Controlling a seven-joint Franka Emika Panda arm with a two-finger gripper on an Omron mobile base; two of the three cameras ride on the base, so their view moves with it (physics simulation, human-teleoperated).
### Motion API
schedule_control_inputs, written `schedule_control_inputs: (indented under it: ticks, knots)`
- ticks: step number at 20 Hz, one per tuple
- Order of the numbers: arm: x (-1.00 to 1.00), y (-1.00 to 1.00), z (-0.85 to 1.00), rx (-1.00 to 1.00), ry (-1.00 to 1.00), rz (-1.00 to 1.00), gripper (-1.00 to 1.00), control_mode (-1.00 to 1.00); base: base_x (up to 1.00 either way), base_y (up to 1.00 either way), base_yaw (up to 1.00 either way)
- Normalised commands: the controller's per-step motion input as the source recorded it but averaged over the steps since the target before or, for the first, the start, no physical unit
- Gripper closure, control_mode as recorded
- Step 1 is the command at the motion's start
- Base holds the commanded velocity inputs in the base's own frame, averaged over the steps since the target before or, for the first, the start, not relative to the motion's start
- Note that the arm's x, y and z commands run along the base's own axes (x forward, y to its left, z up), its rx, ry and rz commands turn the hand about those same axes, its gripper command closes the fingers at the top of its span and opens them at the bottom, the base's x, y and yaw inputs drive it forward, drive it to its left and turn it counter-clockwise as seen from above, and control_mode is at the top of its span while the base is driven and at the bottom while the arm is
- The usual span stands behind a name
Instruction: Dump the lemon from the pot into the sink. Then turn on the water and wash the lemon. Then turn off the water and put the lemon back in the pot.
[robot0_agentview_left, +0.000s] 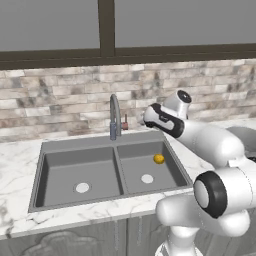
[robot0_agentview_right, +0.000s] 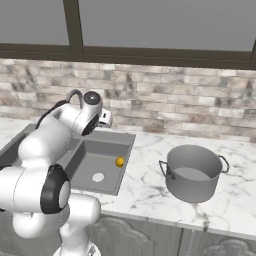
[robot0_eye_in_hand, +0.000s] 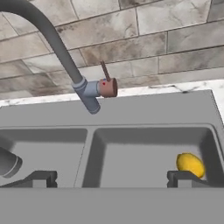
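Observation:
The lemon (robot0_agentview_left: 159, 159) (robot0_agentview_right: 120, 161) (robot0_eye_in_hand: 190, 164) lies in the right basin of the dark grey sink (robot0_agentview_left: 75, 145) (robot0_agentview_right: 107, 136) (robot0_eye_in_hand: 153, 109), near its far right wall. On the counter right of the sink stands the grey pot (robot0_agentview_right: 192, 172), upright. My gripper (robot0_eye_in_hand: 113, 179) (robot0_agentview_left: 148, 116) (robot0_agentview_right: 105, 118) hovers above the right basin, open and holding nothing, facing the faucet (robot0_agentview_left: 115, 115) (robot0_eye_in_hand: 52, 43). The faucet's small red handle (robot0_agentview_left: 125, 122) (robot0_eye_in_hand: 107, 86) sits a short way ahead of the fingers, apart from them. No water stream shows.
A brick wall (robot0_agentview_left: 60, 95) rises behind the sink, with a window above it. White marble counter (robot0_agentview_right: 150, 185) surrounds the basins. Each basin has a pale round drain (robot0_agentview_left: 82, 188) (robot0_agentview_left: 147, 178).

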Motion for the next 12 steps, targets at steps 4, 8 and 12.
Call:
schedule_control_inputs:
  ticks: [4, 8, 12]
  knots:
    - [0.23, 0.14, -0.07, 0.04, -0.01, 0.06, -1.00, -1.00, 0.00, 0.00, 0.00]
    - [0.28, 0.12, -0.02, 0.04, 0.00, 0.04, -1.00, -1.00, 0.00, 0.00, 0.00]
    - [0.32, 0.08, -0.07, 0.03, 0.00, 0.02, -1.00, -1.00, 0.00, 0.00, 0.00]
